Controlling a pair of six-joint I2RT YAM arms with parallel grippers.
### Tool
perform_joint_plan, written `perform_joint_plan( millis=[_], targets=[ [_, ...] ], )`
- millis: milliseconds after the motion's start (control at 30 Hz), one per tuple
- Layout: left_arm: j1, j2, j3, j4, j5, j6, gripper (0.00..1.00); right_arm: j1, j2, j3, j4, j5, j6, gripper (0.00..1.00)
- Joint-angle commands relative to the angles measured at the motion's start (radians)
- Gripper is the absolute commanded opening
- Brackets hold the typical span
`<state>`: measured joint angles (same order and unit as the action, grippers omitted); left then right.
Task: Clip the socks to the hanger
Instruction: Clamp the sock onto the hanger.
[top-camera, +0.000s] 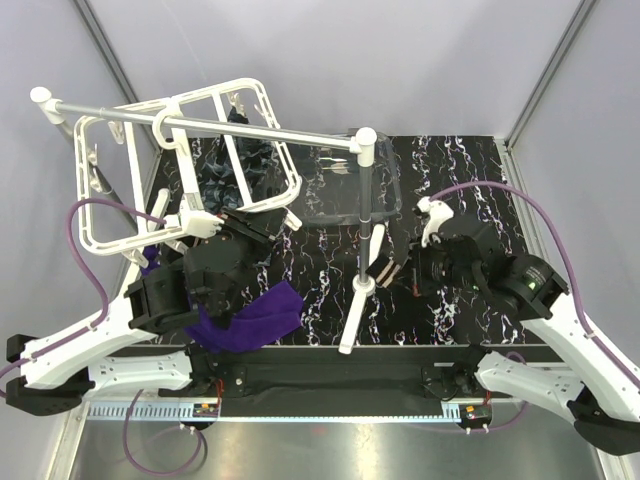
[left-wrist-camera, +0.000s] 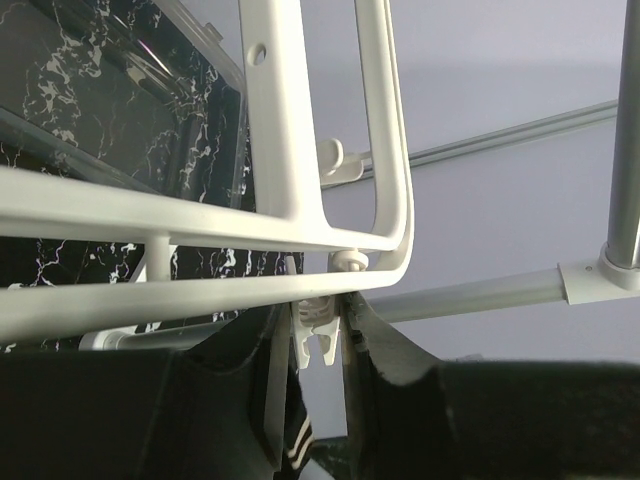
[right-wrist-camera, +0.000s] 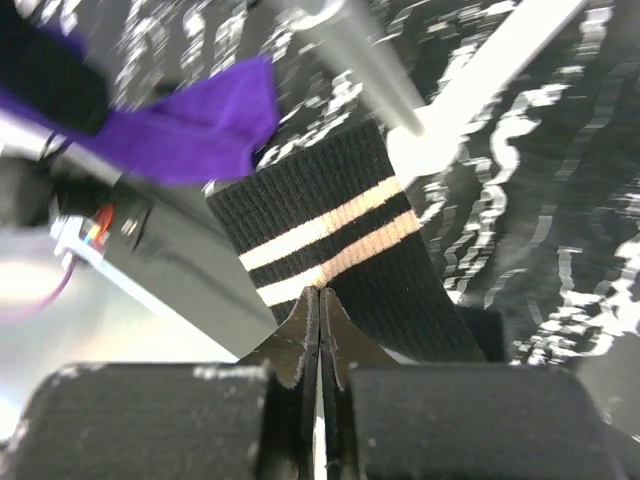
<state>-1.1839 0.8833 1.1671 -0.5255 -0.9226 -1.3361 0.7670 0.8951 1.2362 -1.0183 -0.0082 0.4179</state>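
Left gripper (left-wrist-camera: 318, 320) clenched on clip (left-wrist-camera: 320, 342) under hanger (left-wrist-camera: 270, 215); right gripper (right-wrist-camera: 320, 302) pinching striped sock (right-wrist-camera: 330, 235), purple sock (right-wrist-camera: 190, 130) beyond tips, left.

A robot lab cell: grey panel walls (top-camera: 400, 60), aluminium posts (top-camera: 545, 70), marbled black tabletop (top-camera: 470, 170).

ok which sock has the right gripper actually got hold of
The black sock with two tan stripes: the right gripper is shut on it just below the stripes. The purple sock lies apart, untouched by that gripper.
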Motion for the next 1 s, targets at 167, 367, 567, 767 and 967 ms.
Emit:
perform_joint_plan(
  millis=[167, 367, 567, 767, 967],
  targets=[
    [-0.003, -0.009, 0.003, 0.013, -0.019, -0.011, 0.00, 0.130, 0.008, -0.030, 0.181, -0.150, 0.025, 0.00],
    [-0.003, -0.009, 0.000, 0.009, -0.005, -0.014, 0.00, 0.196, 0.071, 0.005, 0.293, -0.079, 0.035, 0.00],
    [-0.003, 0.000, 0.008, 0.009, 0.005, -0.008, 0.00, 0.264, 0.172, 0.084, 0.337, 0.002, 0.009, 0.00],
    [-0.003, -0.007, -0.001, 0.009, 0.010, -0.012, 0.00, 0.282, 0.208, 0.131, 0.376, 0.089, -0.002, 0.00],
    [-0.003, -0.007, -0.009, 0.012, 0.018, -0.015, 0.00, 0.284, 0.245, 0.178, 0.399, 0.120, -0.014, 0.00]
  ],
)
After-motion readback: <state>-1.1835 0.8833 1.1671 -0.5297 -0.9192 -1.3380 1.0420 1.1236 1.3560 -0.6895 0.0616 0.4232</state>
